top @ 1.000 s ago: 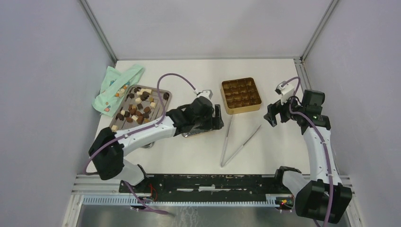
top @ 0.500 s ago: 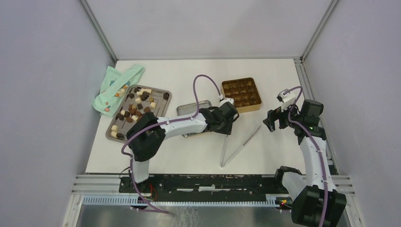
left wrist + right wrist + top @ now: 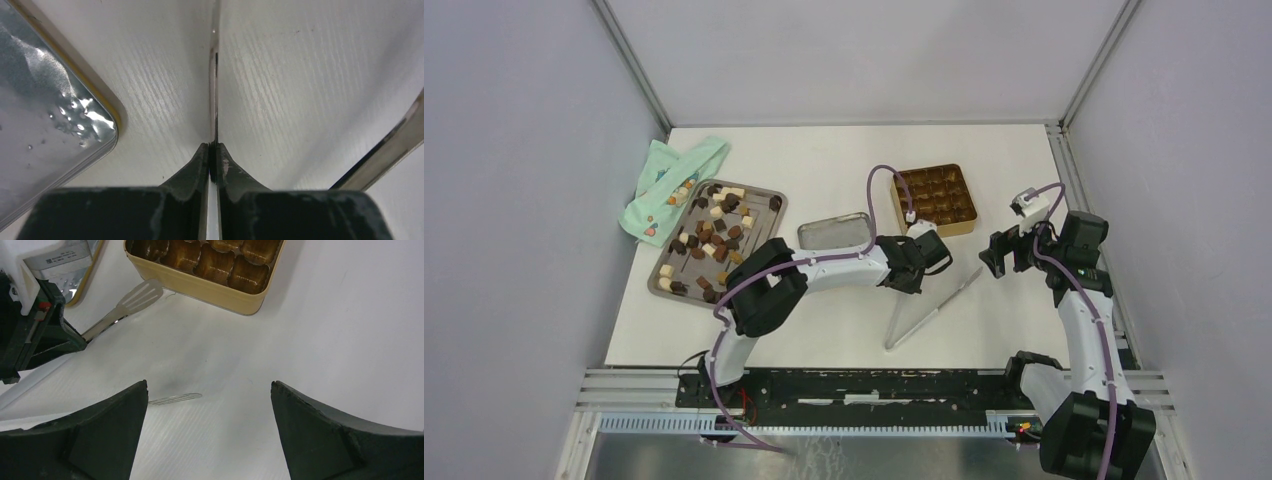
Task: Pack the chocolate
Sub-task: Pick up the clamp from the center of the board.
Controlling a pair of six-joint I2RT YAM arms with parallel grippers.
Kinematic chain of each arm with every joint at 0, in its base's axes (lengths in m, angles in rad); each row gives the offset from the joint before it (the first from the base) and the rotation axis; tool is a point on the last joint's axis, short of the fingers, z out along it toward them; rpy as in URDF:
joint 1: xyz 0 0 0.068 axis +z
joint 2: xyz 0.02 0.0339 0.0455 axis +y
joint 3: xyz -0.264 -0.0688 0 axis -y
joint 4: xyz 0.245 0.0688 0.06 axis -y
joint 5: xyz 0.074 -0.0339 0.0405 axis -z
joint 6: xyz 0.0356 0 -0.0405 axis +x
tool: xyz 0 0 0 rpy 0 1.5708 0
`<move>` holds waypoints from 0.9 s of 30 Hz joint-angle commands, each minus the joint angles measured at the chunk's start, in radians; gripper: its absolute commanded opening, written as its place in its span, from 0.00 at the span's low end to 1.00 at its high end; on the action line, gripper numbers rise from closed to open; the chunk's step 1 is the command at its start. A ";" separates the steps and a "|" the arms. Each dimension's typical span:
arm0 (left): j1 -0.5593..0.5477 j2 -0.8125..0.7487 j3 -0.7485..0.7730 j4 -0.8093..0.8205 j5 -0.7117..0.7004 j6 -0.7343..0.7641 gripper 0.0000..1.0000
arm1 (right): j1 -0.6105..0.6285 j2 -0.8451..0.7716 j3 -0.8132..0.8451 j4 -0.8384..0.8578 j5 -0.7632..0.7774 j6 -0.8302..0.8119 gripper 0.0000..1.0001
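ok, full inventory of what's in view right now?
chocolate chunks: many, dark brown, mid-brown and cream, loose on the tray at left
tray: 1, grey metal, left of centre
pouch: 1, pale green, printed, far left, next to the tray's far end
lid: 1, silver, flat, between tray and tin
tin: 1, gold, square, brown grid of compartments, right of centre; can't tell if any are filled
tweezers: 1, long, metal, near side of the tin
table: 1, white
left gripper: 1, black, pinched on one tweezers arm
right gripper: 1, black, wide open, holding nothing, right of the tin
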 commanded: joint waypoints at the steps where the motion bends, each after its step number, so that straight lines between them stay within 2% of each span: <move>1: -0.008 0.035 0.047 -0.048 -0.066 0.045 0.11 | -0.007 -0.026 -0.008 0.041 -0.020 0.011 0.98; 6: -0.014 0.025 0.057 -0.047 -0.061 0.053 0.02 | -0.009 -0.036 -0.006 0.034 -0.021 0.011 0.98; 11: -0.016 -0.057 0.046 -0.036 -0.061 0.050 0.02 | -0.011 -0.036 0.046 -0.014 -0.049 -0.020 0.98; 15: -0.010 -0.191 -0.032 0.038 -0.019 0.044 0.02 | -0.010 -0.017 0.185 -0.109 -0.109 -0.064 0.98; 21: 0.062 -0.426 -0.239 0.272 0.261 0.003 0.02 | -0.010 0.049 0.501 -0.254 -0.304 -0.084 0.98; 24: 0.132 -0.544 -0.361 0.442 0.425 -0.024 0.02 | -0.010 0.072 0.597 -0.242 -0.339 -0.040 0.98; 27: 0.225 -0.653 -0.485 0.657 0.600 -0.082 0.02 | -0.014 0.064 0.629 -0.138 -0.376 0.092 0.97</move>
